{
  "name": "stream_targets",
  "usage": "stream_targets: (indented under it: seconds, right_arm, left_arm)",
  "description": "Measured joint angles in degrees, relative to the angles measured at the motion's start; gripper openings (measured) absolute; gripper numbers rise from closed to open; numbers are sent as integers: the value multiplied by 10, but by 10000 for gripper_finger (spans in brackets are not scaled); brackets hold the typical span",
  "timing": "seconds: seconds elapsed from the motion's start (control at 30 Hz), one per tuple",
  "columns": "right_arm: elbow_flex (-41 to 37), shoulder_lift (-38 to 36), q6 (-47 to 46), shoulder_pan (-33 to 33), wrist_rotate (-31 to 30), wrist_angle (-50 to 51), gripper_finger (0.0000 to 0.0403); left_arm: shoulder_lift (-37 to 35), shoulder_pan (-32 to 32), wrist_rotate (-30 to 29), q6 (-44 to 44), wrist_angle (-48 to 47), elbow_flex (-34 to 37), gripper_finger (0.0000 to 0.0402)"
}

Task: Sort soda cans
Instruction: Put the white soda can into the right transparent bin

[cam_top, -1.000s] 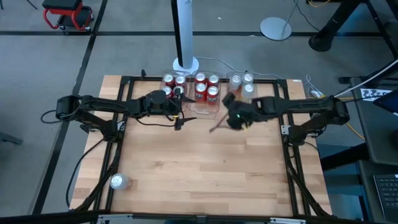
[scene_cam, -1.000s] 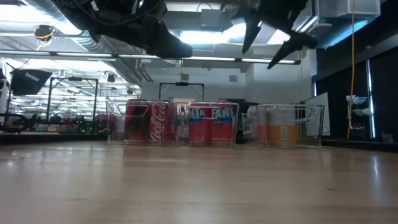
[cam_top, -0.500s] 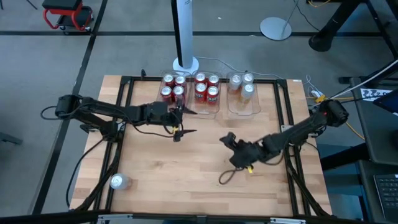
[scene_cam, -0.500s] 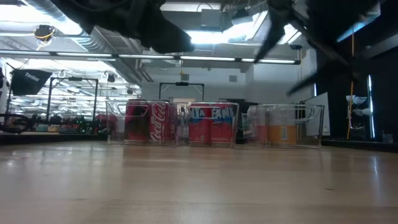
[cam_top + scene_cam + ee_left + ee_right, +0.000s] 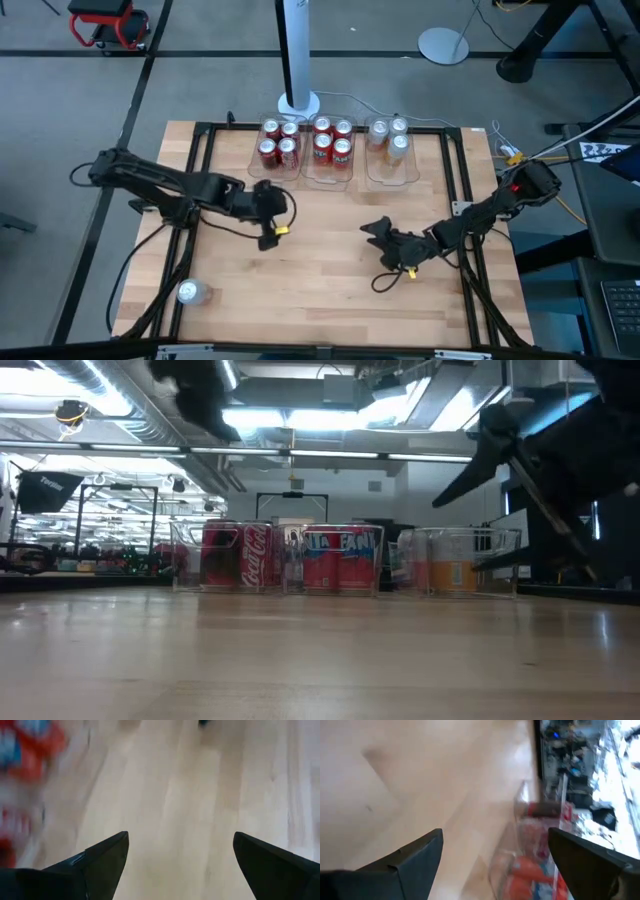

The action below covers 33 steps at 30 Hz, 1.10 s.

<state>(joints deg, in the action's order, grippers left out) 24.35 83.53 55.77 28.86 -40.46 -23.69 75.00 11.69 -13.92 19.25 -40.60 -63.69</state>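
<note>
Soda cans stand upright in three clear bins along the table's far edge: red cans in the left bin and the middle bin, pale cans with orange in the right bin. They also show in the low view. One silver can stands near the table's near left corner. My left gripper hangs open and empty above the table, nearer than the left bin. My right gripper is open and empty above the table's right middle.
A black frame runs around the tabletop. A white pole on a round base stands behind the bins. Bare wood lies between the grippers and the near edge.
My left gripper has drawn back from the left bin toward the near edge, staying open. My right gripper has swung from beside the right bin toward the near edge, to the table's right middle, staying open. The cans have not moved.
</note>
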Motion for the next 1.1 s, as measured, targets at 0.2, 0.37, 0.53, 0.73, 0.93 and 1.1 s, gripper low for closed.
stream_targets:
  seconds: [0.2,0.37,0.53,0.73,0.93,1.1]
  right_arm:
    - [-28,0,0,0,-54,-31,356]
    - [-27,0,18,0,-55,-35,356]
    - [-27,0,35,0,-55,-37,356]
    - [-27,0,45,0,-55,-51,356]
    - [-27,0,25,0,-24,-52,356]
    - [-27,0,12,0,13,-54,356]
  left_arm:
    - [0,55,33,236,-205,-47,347]
    - [0,116,109,430,-296,-47,347]
    - [0,175,169,588,-345,-43,347]
    - [0,244,194,728,-391,-43,347]
    - [2,320,199,837,-394,-42,347]
    - [2,388,200,918,-393,-42,347]
